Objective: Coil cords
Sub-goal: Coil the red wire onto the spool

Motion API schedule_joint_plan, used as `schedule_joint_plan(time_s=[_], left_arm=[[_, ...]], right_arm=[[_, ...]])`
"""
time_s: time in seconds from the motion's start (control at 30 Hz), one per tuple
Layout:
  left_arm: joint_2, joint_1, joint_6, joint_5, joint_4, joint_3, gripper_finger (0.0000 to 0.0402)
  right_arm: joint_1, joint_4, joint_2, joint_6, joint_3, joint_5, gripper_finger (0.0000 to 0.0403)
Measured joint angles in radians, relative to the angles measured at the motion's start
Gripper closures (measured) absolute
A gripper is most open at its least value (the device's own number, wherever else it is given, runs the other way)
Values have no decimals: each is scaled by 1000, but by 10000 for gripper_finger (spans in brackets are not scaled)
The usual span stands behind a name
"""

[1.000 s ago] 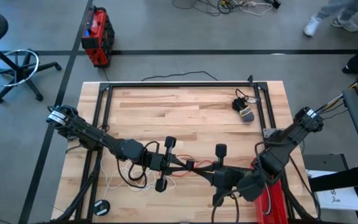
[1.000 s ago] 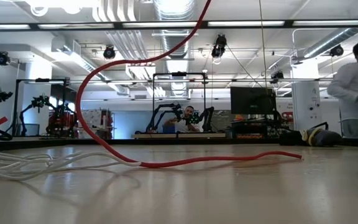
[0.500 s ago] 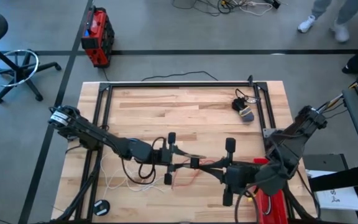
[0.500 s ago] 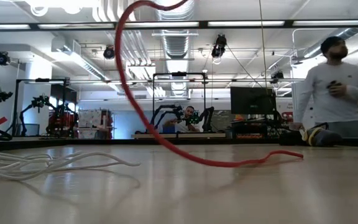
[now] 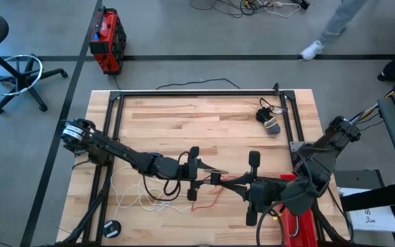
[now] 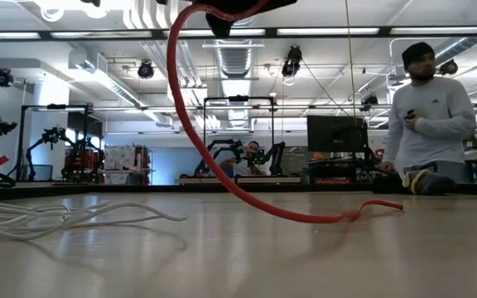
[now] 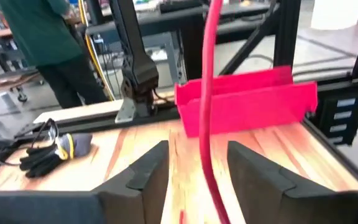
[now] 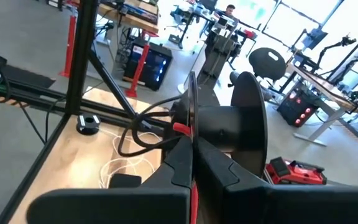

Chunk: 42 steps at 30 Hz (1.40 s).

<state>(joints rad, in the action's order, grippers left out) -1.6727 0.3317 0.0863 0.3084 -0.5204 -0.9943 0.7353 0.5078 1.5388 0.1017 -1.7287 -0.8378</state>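
The red cord hangs in a curve from the grippers down to the table, where its end part lies. My right gripper is shut on it above the table's near middle. My left gripper faces it from the left and is open. The cord runs between the left fingers, and I cannot tell whether it touches them. A white cord lies in loose loops near the left front, seen also in the low view. A black cord loop lies under the left arm. My right gripper pinches the red cord between its two fingers. The fingers lie about level and come from the table's right side. From the hold the cord runs on to the left gripper, then hangs slack down to the table.
A red bin stands at the near right edge, also in the left wrist view. Black gloves lie at the far right. A black frame rims the table. A small black disc sits front left. A person stands beyond the table.
Both grippers have gone toward the table's right edge, the left one more. The red cord has been drawn up. A long stretch that lay on the table is now lifted clear, and only its end part stays down. A person has walked across the room behind.
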Motion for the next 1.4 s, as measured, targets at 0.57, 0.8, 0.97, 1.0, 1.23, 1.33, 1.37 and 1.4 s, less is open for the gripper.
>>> schedule_joint_plan(time_s=[0.57,0.8,0.97,1.0,1.23,1.33,1.37,1.4], left_arm=[[204,32,-53,164,506,-39,397],[260,115,90,163,519,-149,399],[220,144,200,117,588,-307,400],[208,147,210,115,621,-340,400],[146,148,244,2,747,-506,401],[119,148,272,-139,749,-550,401],[110,144,280,-164,750,-564,401],[103,143,286,-179,748,-576,401]], right_arm=[[-14,530,-67,-435,0,1,403],[-75,716,-41,-569,18,147,403],[-123,696,-12,-507,32,297,403],[-127,686,-3,-484,33,323,403],[-131,556,34,-323,34,465,403],[-136,484,50,-227,34,517,403],[-135,455,54,-190,35,545,403],[-135,421,59,-155,35,579,403]])
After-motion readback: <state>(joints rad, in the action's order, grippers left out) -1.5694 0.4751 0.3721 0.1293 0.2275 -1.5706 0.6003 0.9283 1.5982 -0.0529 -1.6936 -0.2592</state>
